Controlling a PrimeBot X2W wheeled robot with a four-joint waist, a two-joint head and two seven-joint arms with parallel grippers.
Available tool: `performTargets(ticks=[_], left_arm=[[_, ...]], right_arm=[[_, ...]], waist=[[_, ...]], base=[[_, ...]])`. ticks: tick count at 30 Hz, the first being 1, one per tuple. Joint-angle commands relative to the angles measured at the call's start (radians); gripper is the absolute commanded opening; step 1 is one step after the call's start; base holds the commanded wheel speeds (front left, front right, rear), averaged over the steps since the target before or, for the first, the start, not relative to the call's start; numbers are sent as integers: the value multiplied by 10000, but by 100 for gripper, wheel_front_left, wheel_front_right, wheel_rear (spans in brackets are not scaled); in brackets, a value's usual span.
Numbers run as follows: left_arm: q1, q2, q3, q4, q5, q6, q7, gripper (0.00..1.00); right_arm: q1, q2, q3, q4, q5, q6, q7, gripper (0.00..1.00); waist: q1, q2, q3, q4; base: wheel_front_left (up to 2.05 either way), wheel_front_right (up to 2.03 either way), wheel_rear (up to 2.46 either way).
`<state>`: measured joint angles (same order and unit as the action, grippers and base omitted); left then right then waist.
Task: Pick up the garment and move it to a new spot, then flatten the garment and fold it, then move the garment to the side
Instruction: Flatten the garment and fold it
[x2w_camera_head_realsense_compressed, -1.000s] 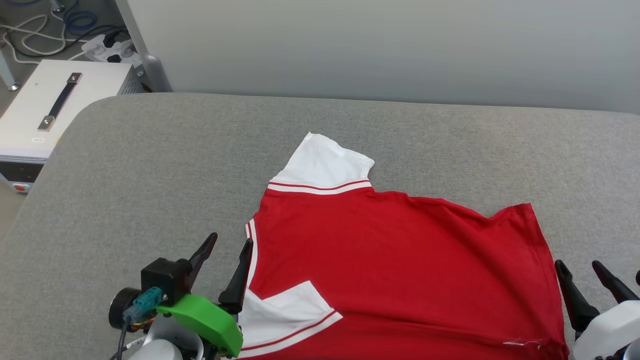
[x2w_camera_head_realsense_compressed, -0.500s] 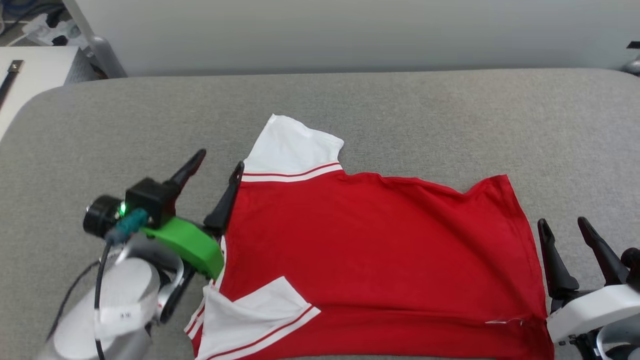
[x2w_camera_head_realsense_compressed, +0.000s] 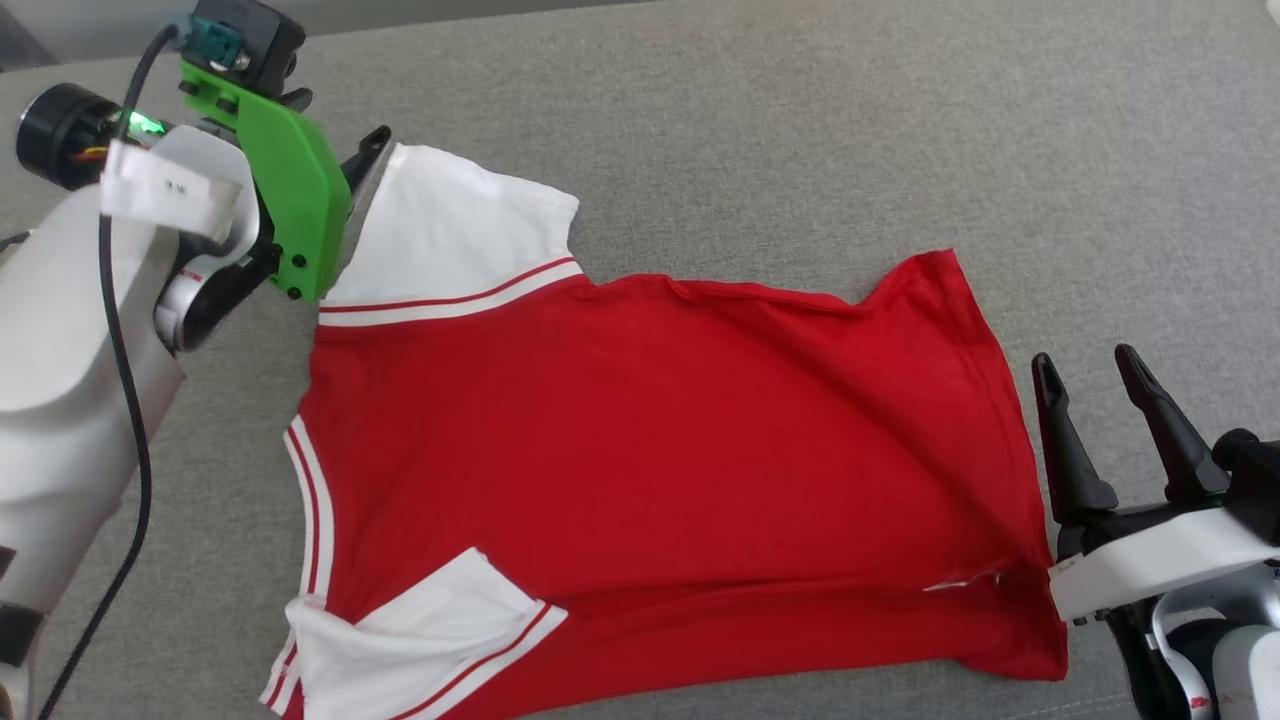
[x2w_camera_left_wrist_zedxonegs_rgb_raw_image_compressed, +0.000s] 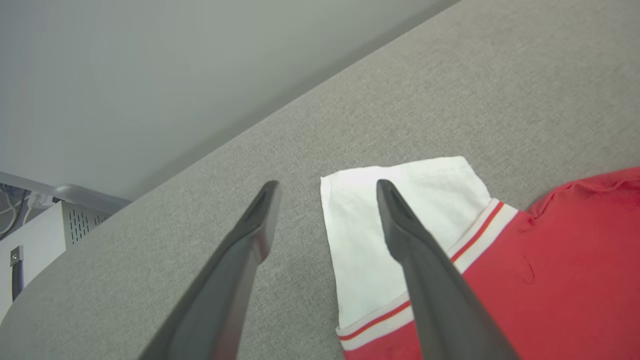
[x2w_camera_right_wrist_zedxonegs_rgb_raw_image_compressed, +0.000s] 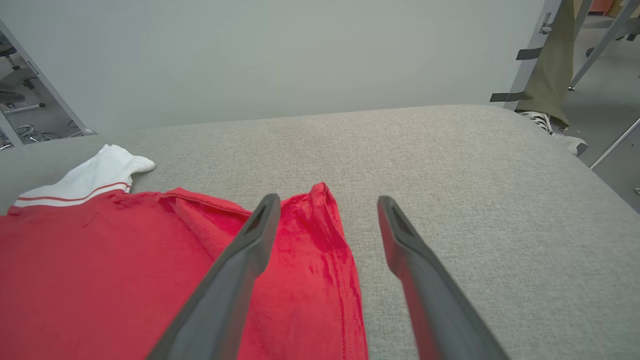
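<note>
Advancing from the near collar, left end effector (x2w_camera_left_wrist_zedxonegs_rgb_raw_image_compressed: 325, 186) is reaching the garment (x2w_camera_head_realsense_compressed: 650, 450)'s far white sleeve (x2w_camera_head_realsense_compressed: 450, 220), fingers apart. Right end effector (x2w_camera_head_realsense_compressed: 1085, 358) is hovering spread beside the right hem. On the desk (x2w_camera_head_realsense_compressed: 800, 120) the garment is lying spread, so sleeve flattening seems next.

Part of garment (x2w_camera_head_realsense_compressed: 650, 450) past head view's bottom edge

Left hand (x2w_camera_left_wrist_zedxonegs_rgb_raw_image_compressed: 327, 186) moved forward along garment (x2w_camera_head_realsense_compressed: 650, 430) edge, reaching far white sleeve (x2w_camera_head_realsense_compressed: 455, 225)

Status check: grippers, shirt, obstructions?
Left gripper open, astride edge of far white sleeve. Right gripper open beside hem, empty. Garment spread on grey surface, near sleeve folded inward. No obstruction seen.
</note>
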<state>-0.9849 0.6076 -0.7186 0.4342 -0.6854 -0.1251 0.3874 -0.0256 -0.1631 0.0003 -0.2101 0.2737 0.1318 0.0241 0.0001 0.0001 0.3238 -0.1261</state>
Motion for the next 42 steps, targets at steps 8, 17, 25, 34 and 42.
performTargets(ticks=[8,17,25,34,42], left_arm=[[-1833,634,-1059,1131,-1621,-53,2710,100],[-2325,640,-1383,2247,-1925,-54,2980,100],[-2020,388,-1569,3074,-2407,-55,3377,0],[-1715,88,-1021,2874,-3023,-55,2016,0],[-936,319,-1057,1387,-3139,57,1540,0]], right_arm=[[-732,217,457,137,-49,-11,-371,100],[-964,277,594,390,-22,-11,-585,100],[-1089,242,572,499,-18,-11,-624,100],[-1143,-245,367,655,-116,-11,-20,100],[-1447,-1440,518,375,339,-11,2245,100]], waist=[[-1,-1,1714,-1333],[-1,-1,2054,-1565],[-1,-1,2182,-1418],[-1,-1,1295,-908],[-1,-1,532,-93]], base=[[0,0,0],[0,0,0],[0,0,0],[0,0,0],[0,0,0]])
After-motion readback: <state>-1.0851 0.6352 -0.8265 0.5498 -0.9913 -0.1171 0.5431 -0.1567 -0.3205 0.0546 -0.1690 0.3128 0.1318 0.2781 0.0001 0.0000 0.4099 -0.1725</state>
